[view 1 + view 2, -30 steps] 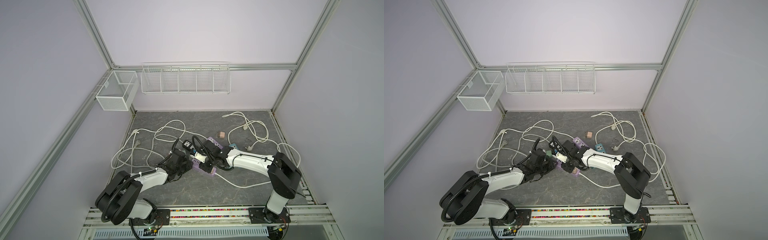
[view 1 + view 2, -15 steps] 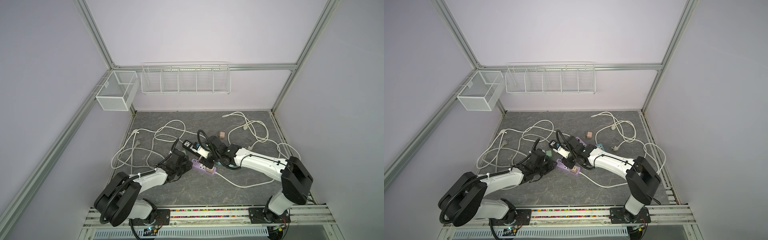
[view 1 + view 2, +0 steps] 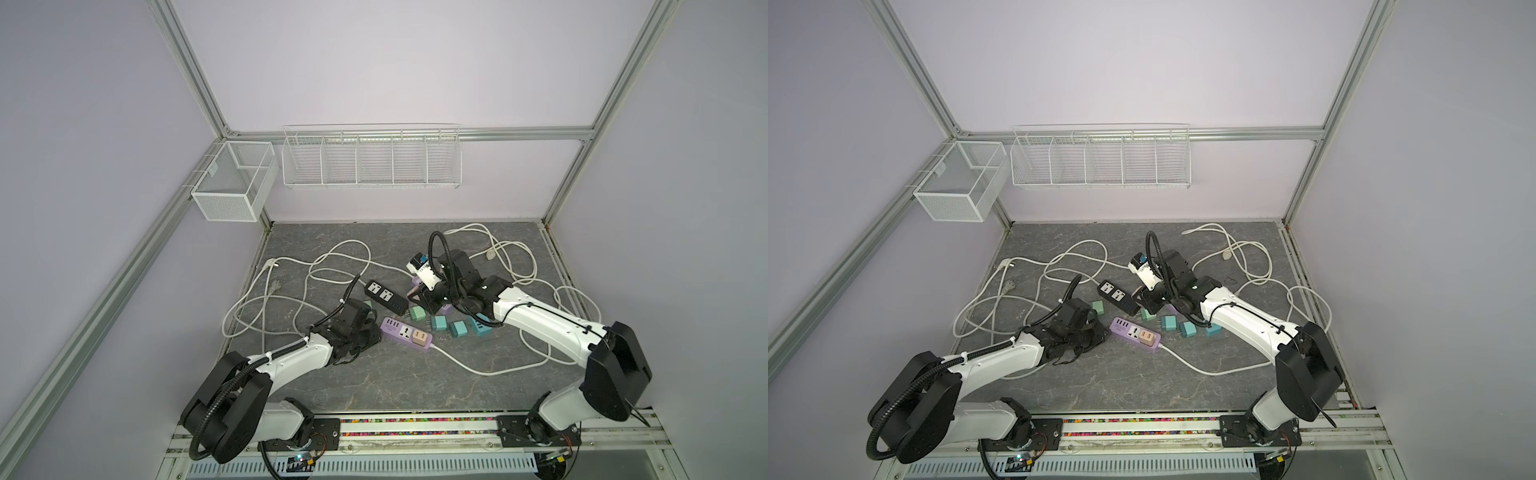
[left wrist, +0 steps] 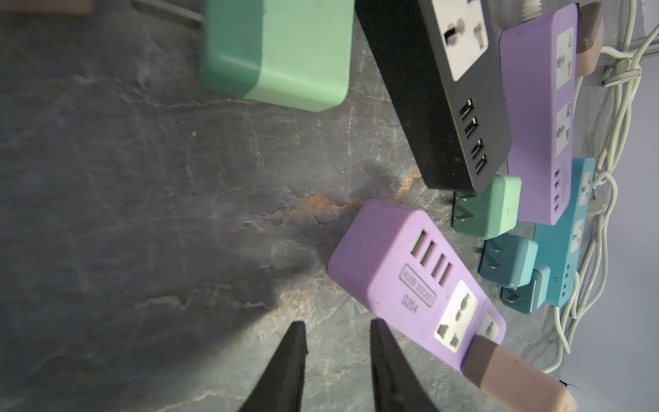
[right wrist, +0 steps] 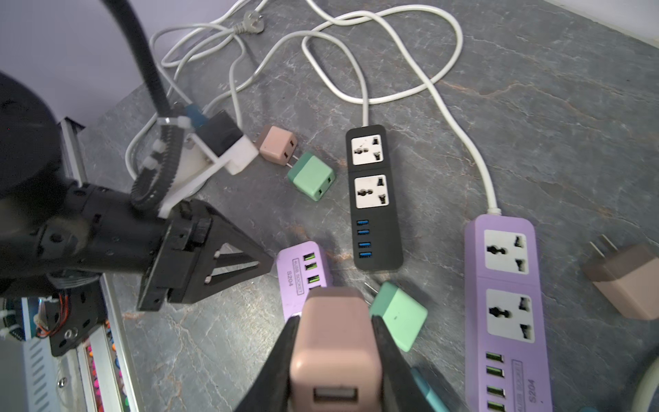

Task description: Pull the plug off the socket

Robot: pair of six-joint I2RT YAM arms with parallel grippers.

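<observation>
On my feed the tabletop (image 3: 374, 382) looks like matt grey stone w/ rusty veins, slightly rough. Purple strip (image 3: 405, 332), black strip (image 3: 385, 296) & pink plug (image 5: 335, 339): smooth matt plastic imo. Cord (image 5: 492, 196) is glossy white. Rack (image 3: 372, 166) at 12 o'clock + box (image 3: 226, 203) at 10 o'clock = white coated wire. Frame (image 3: 203, 95) looks like brushed alu.

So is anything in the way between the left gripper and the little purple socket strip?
No, nothing visible. The left gripper sits open right beside the little purple socket strip, with only bare tabletop between them. A pink plug sits in its far end.
</observation>
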